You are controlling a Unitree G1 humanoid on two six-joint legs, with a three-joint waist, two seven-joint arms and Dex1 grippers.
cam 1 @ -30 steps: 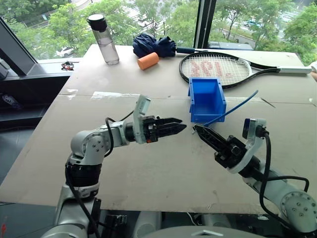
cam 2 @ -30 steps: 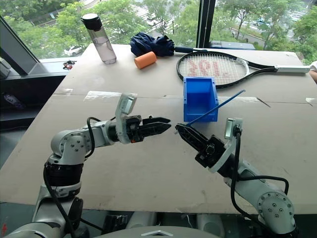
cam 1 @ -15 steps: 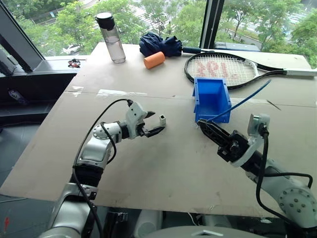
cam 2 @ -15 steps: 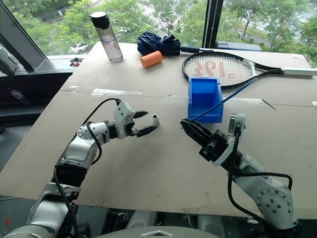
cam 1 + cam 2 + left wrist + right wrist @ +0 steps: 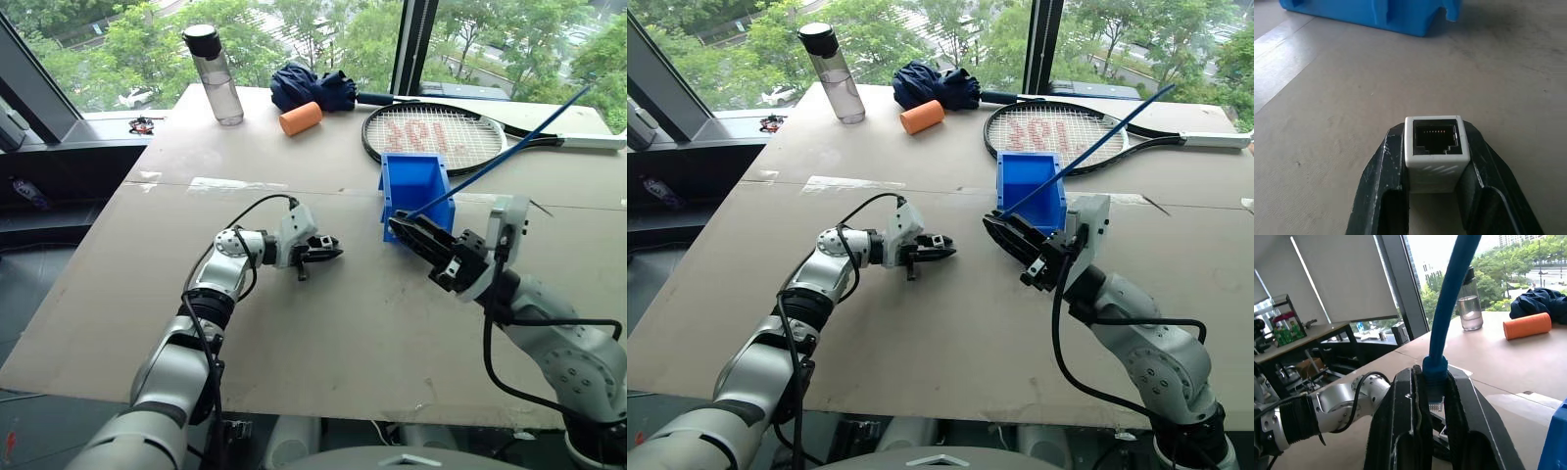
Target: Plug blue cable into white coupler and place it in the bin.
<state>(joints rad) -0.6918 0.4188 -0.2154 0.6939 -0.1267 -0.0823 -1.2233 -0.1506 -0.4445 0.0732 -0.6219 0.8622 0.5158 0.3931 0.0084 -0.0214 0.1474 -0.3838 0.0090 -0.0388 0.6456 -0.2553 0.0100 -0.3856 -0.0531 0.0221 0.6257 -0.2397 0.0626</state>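
A: On the worktop [image 5: 323,343] in front of the bin [image 5: 416,192], what has the left tool [image 5: 1436,161] got?

B: The white coupler [image 5: 1436,147]. Its two black fingers [image 5: 1378,186] are pressed against the coupler's sides, with the dark socket facing the wrist camera, low over the board and well to the left of the bin.

A: And the right tool [image 5: 1432,401]?

B: Clamped tight on the blue cable [image 5: 500,157] just behind its clear plug [image 5: 1436,405]. It sits just in front of the bin's lower front edge, and the cable runs up and away over the bin and the racket [image 5: 436,132] behind it.

A: Are plug and coupler touching?

B: No, they're apart; the two tools face each other with bare board between them.

A: Beyond the bin?

B: An orange roll [image 5: 301,118], a dark blue cloth [image 5: 312,86] and a water bottle [image 5: 213,62] by the window.
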